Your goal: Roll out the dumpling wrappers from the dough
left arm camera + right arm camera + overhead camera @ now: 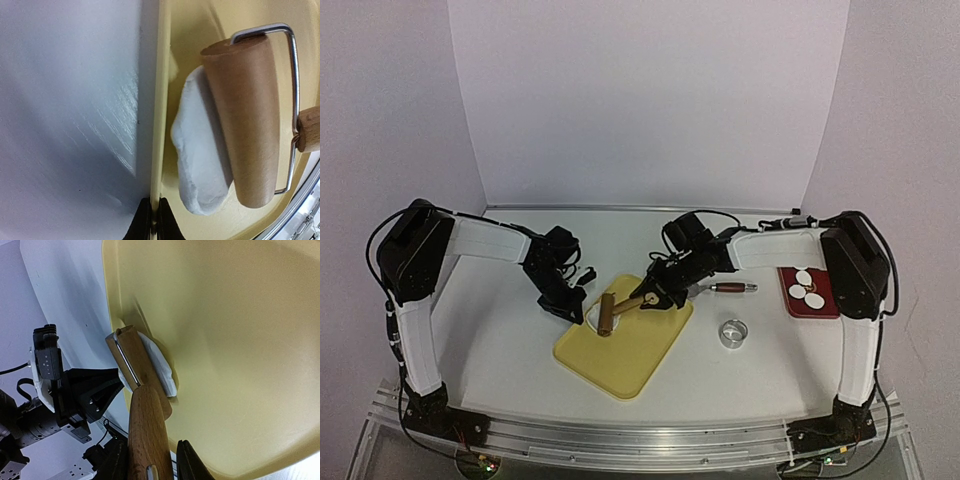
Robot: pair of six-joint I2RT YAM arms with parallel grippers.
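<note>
Left fingers (142, 226) are pinched almost closed on the rim of the yellow tray (161, 100), one dark tip on each side of the edge at the bottom centre of the left wrist view. Right fingers (189, 460) clasp the wooden handle of the roller (147, 425) at the bottom of the right wrist view.

The roller's drum lies on a white dough patch (197, 150) close to that same rim. The left wrist view shows the dough sticking out from under the drum, thick and uneven. The overhead view barely shows it.

Only the overhead view takes in the dumpling wrappers (814, 300): three white discs on a red plate (827, 283) at the right of the surface (500, 340), well apart from the tray. Between the tray and the plate lie a metal ring cutter (733, 333) and a brown-handled tool (730, 287).
</note>
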